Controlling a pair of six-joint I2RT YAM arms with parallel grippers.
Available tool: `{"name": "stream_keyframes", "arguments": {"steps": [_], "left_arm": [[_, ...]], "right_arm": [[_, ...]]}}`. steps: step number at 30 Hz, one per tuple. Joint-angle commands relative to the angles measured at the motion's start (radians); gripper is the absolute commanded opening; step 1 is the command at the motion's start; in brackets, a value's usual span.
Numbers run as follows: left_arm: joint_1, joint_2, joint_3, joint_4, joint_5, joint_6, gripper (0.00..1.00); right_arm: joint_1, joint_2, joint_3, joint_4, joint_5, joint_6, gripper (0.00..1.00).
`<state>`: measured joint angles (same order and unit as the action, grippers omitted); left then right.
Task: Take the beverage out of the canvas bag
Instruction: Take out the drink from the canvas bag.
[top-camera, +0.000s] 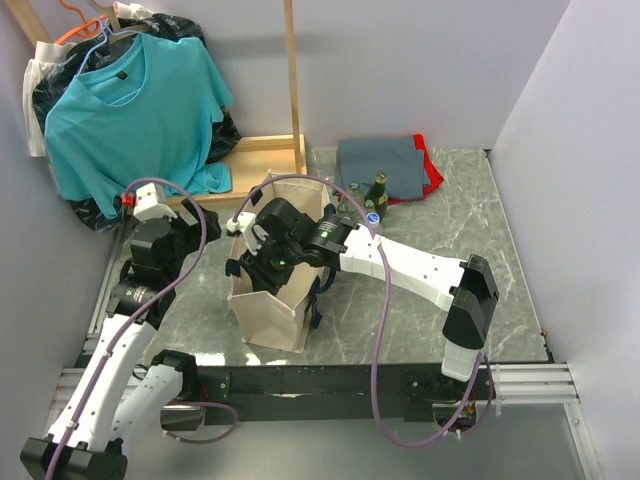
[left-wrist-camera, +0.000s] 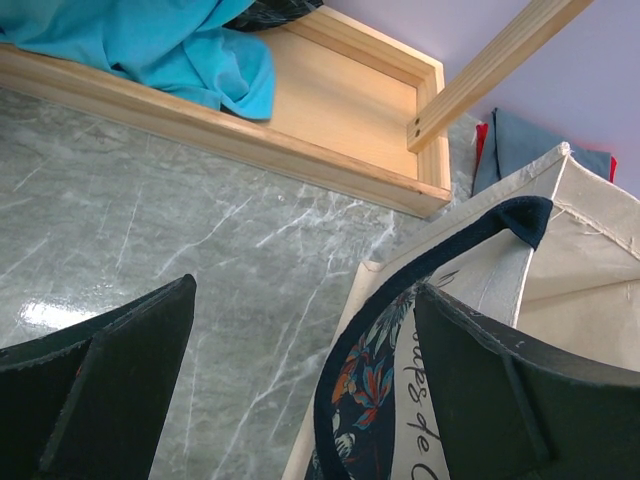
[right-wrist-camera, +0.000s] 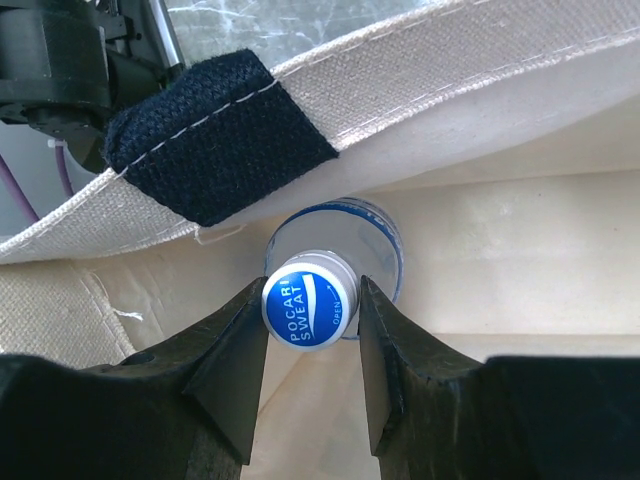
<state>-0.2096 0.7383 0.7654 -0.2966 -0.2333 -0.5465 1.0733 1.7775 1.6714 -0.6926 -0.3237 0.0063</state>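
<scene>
The beige canvas bag (top-camera: 268, 312) stands upright in the middle of the table, its mouth open. My right gripper (top-camera: 265, 265) reaches down into it. In the right wrist view the right gripper (right-wrist-camera: 312, 292) is shut on the blue "Pocari Sweat" cap of the beverage bottle (right-wrist-camera: 375, 245), which stands inside the canvas bag (right-wrist-camera: 480, 80) below a black strap tab (right-wrist-camera: 215, 130). My left gripper (left-wrist-camera: 305, 300) is open in the air, left of the bag. Nothing lies between its fingers, and neither finger (left-wrist-camera: 500, 400) is against the bag's wall (left-wrist-camera: 590, 250).
A wooden rack (top-camera: 292, 90) with a teal T-shirt (top-camera: 130, 100) and a black plastic bag behind it stands at the back left. Folded grey and red cloths (top-camera: 385, 165) lie at the back right. Green glass bottles (top-camera: 377, 195) stand just right of the bag's back end.
</scene>
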Motion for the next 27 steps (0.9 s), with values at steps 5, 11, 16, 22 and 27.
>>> {"name": "stream_keyframes", "arguments": {"steps": [5, 11, 16, 22, 27], "left_arm": [[0.003, 0.001, 0.002, 0.031, 0.000, -0.007, 0.96], [0.003, -0.011, -0.003, 0.040, -0.001, -0.009, 0.96], [0.003, -0.013, -0.005, 0.036, 0.000, -0.015, 0.96], [0.003, -0.008, 0.000, 0.034, 0.009, -0.006, 0.96], [0.003, -0.013, 0.002, 0.025, 0.000, 0.005, 0.96]], "right_arm": [[0.000, -0.024, 0.016, -0.030, 0.096, 0.003, 0.00], [-0.001, -0.047, 0.047, -0.019, 0.179, 0.003, 0.00], [-0.001, -0.076, 0.048, 0.005, 0.235, 0.003, 0.00], [-0.001, -0.111, 0.040, 0.057, 0.302, 0.011, 0.00], [-0.003, -0.148, 0.021, 0.131, 0.368, 0.014, 0.00]]}}
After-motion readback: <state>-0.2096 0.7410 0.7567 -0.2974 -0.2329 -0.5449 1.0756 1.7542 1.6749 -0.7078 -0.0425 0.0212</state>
